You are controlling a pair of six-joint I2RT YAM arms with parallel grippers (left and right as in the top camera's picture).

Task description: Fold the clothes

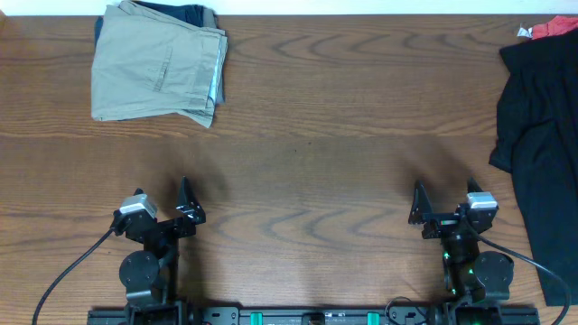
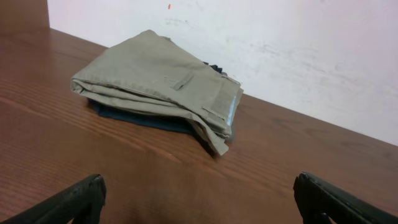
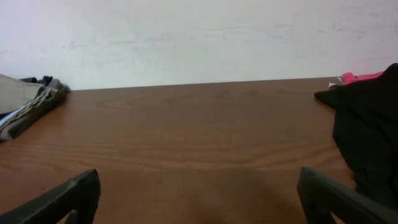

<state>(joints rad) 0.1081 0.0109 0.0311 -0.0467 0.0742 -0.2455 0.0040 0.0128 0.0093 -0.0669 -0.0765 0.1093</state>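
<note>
The black garment [image 1: 542,135] lies crumpled along the table's right edge, running from the far right corner toward the front; it also shows at the right of the right wrist view [image 3: 367,130]. My left gripper [image 1: 185,203] is open and empty near the front left, low over bare wood [image 2: 199,199]. My right gripper [image 1: 442,212] is open and empty near the front right, left of the black garment and apart from it [image 3: 199,196].
Folded khaki-tan trousers [image 1: 158,68] lie on a dark blue garment [image 2: 146,119] at the far left, also in the left wrist view [image 2: 161,81]. A red shirt with a white tag [image 1: 546,29] sits at the far right corner. A white wall [image 3: 199,37] stands behind the table.
</note>
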